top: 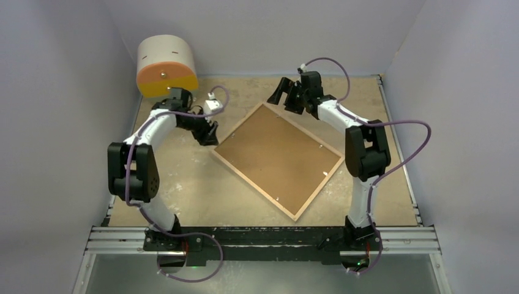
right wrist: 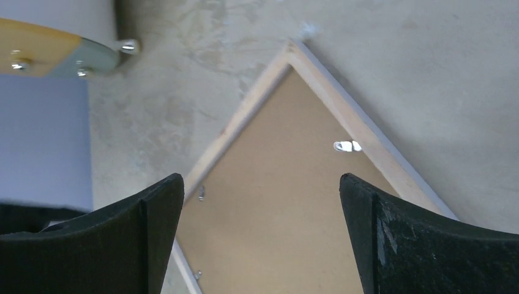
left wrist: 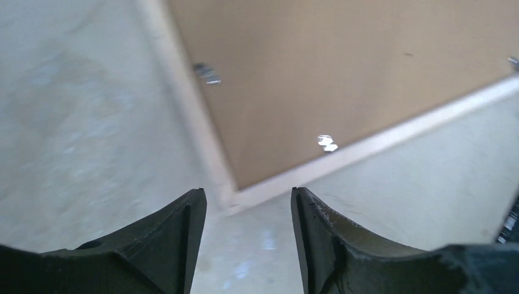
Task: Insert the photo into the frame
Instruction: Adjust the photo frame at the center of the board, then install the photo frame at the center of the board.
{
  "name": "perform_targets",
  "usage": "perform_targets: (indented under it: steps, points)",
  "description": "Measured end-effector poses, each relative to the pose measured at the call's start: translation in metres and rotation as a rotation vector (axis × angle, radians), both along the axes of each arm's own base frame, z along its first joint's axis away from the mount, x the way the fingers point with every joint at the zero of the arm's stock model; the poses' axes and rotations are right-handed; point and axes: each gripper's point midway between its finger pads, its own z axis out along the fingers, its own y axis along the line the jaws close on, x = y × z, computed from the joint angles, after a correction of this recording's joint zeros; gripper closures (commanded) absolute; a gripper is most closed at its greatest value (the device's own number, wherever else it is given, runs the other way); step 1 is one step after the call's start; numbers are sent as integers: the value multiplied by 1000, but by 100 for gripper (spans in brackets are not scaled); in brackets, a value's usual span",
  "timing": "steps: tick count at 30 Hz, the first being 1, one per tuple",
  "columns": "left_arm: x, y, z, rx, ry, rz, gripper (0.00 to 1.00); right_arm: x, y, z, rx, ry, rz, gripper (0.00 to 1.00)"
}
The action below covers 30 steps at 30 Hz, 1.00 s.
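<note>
Both jaws gape; orange drawer cabinet beyond frame [top: 254,185]

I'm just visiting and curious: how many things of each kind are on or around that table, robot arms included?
Robot arms: 2 (left arm, right arm)
Picture frame, back side up: 1
Brown backing board in it: 1
Cream-and-orange drawer cabinet: 1
Total: 5

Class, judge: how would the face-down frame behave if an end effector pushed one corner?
The frame looks stiff: straight wooden rim, flat backing board. Lying flat, it would probably slide and pivot on the table rather than tip. Thin and low, its edge seems hard to pinch from above.
</note>
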Motion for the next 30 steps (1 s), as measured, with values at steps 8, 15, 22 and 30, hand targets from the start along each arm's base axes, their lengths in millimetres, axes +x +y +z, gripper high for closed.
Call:
perform_targets:
  steps: [8, 15, 22, 30]
  points:
    - [58, 33, -57, -26, 105, 204, 58, -21, 63, 11, 101, -24, 124, 15]
    - [59, 27, -72, -54, 169, 238, 66, -63, 120, -29, 131, 85, 258, 21]
    - [59, 24, -73, -75, 168, 236, 68, -75, 137, -57, 130, 150, 275, 25]
    - [59, 24, -74, -93, 159, 232, 67, -72, 161, -57, 169, 157, 294, 28]
